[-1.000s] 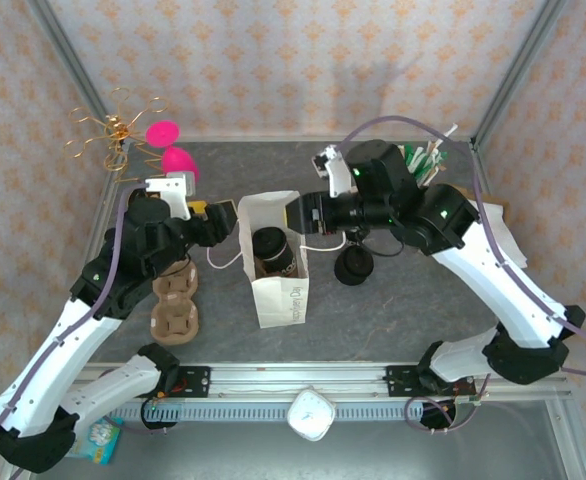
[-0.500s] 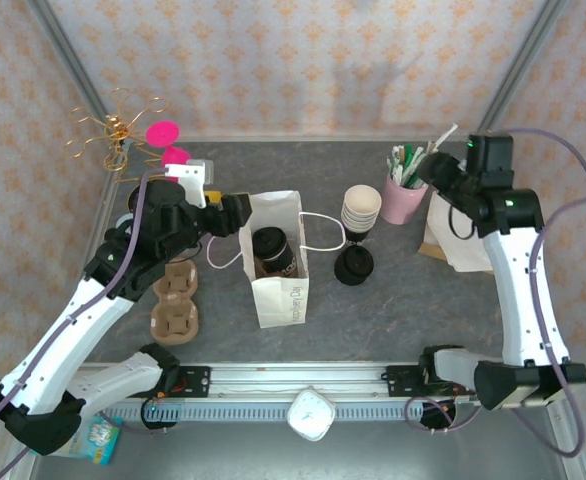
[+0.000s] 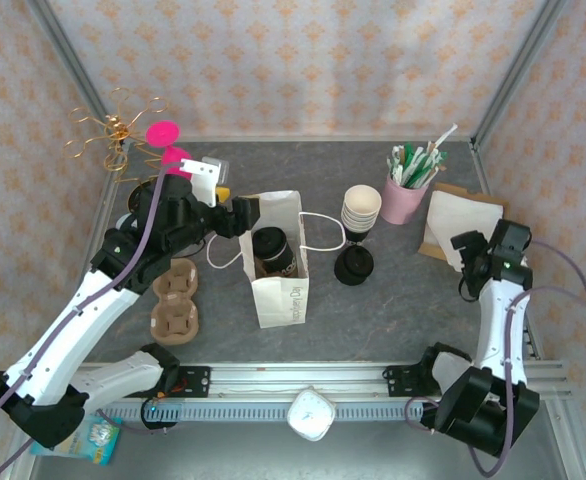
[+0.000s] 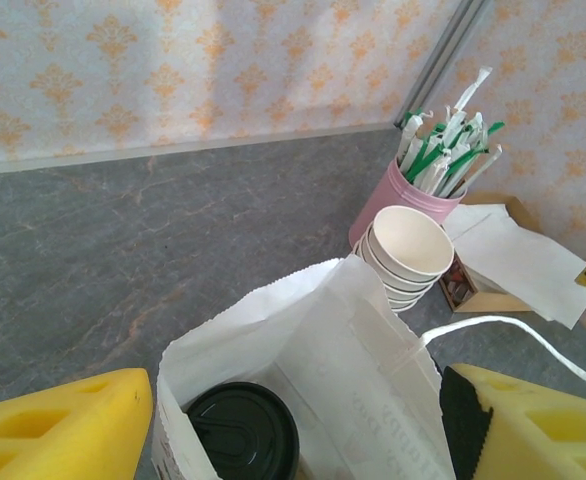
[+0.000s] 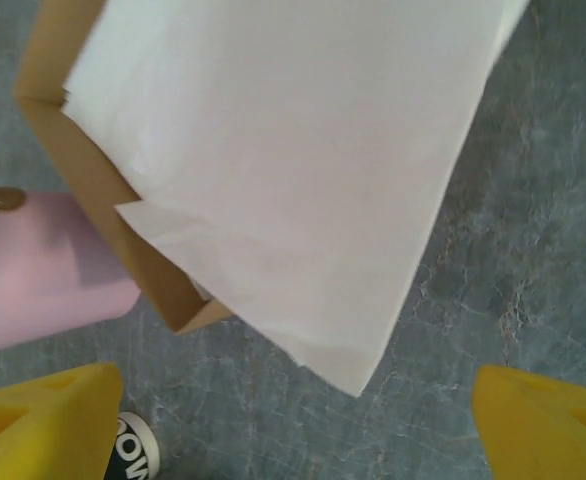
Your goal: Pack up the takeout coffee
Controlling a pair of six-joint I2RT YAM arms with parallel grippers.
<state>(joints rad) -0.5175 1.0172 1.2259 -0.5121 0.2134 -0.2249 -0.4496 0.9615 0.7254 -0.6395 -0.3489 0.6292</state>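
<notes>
- Left gripper (image 4: 293, 425): fingers spread, nothing pinched; held above rear-left rim of white paper bag (image 3: 284, 290).
- Takeout coffee (image 3: 274, 250): seated upright inside bag, black lid on. Packing step judged done.
- Left to do, as judged: napkin to be taken by right gripper. Bag mouth is left open.
- Right gripper (image 5: 293, 415): fingers spread, empty; held over white napkins (image 3: 463, 215), far right.
- Versus one second ago: right arm is withdrawn from over bag to right edge. Left gripper is shifted slightly to the right. Coffee is unmoved.
</notes>
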